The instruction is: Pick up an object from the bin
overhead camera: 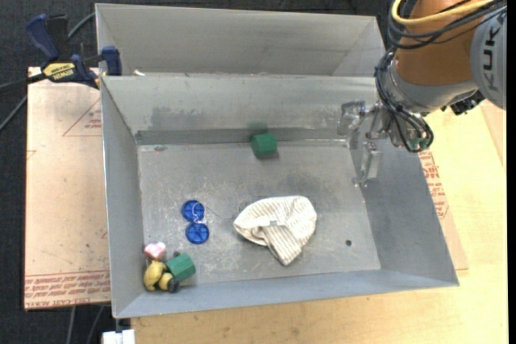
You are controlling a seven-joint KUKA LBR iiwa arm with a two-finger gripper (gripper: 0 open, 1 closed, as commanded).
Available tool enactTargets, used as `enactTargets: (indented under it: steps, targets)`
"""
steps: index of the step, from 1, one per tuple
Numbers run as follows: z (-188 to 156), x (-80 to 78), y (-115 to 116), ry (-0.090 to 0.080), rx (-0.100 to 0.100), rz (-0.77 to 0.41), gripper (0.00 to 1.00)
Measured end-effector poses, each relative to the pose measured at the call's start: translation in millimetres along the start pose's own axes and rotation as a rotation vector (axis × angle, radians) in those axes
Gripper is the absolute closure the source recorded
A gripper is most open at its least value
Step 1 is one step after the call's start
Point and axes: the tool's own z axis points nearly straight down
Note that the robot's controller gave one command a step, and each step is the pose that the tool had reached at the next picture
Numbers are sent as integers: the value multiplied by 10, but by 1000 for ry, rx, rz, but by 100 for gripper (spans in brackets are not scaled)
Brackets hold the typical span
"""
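Note:
My gripper [364, 163] hangs at the right side of the bin, above the sloping right wall and the bare floor beside it. The nearest loose thing is a crumpled white ribbed cloth [276, 228], lying on the floor to the gripper's lower left, well apart from it. A small green cube [264, 144] sits at the foot of the back wall, to the gripper's left.
Two blue discs [193, 211] [197, 234] lie close together at the left of the floor. In the front left corner is a small cluster: a pink piece [155, 250], a yellow toy [155, 276] and a green block [181, 267]. The arm enters from the right.

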Motion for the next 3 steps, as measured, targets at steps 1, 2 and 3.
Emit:
enactTargets:
  steps: [1,2,3]
  targets:
    - [-52,-14,5,-8,1,-2,0]
    - [547,977,486,-3,0,0,0]
    - [892,254,599,-10,-1,39,0]
